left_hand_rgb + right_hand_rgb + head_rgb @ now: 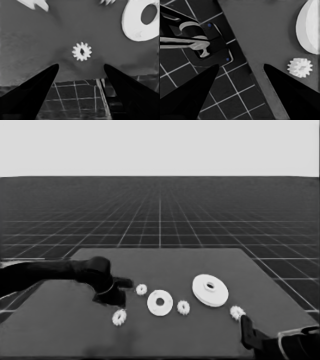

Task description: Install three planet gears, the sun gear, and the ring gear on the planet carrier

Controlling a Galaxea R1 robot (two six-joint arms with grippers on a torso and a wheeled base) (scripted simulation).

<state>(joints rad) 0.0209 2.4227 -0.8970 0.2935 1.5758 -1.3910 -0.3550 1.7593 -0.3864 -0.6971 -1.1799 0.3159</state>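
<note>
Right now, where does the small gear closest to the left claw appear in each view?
Head view: the gear lies left of centre, near the table's front edge.
Left wrist view: the gear sits mid-picture.
Right wrist view: not in it; another gear shows there.
Shared landmark: the smaller round part, in the head and left wrist views only.

Dark table point(165, 337), two round parts (holed) point(160, 302), four gears point(183, 307)
</note>
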